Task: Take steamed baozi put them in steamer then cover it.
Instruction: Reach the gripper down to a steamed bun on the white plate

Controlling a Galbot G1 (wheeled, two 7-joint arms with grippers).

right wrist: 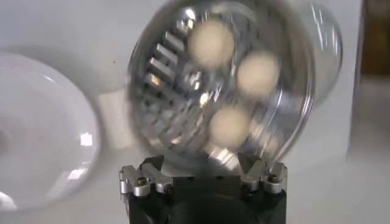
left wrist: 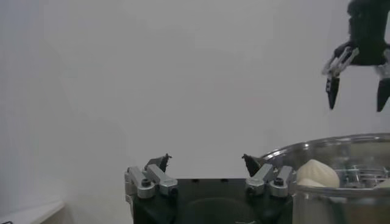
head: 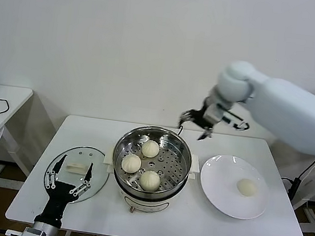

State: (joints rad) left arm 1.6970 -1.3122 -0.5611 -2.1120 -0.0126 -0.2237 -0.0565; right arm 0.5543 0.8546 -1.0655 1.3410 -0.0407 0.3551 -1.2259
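Note:
The steamer stands mid-table with three baozi on its perforated tray: one at the back, one at the left, one at the front. A fourth baozi lies on the white plate to the right. My right gripper is open and empty, raised above the table behind the steamer; its wrist view shows the steamer and the three buns below. My left gripper is open and empty, raised at the front left over the glass lid.
The glass lid with its white handle lies flat on the table left of the steamer. A side table with a black cable stands at far left. A white wall is behind the table.

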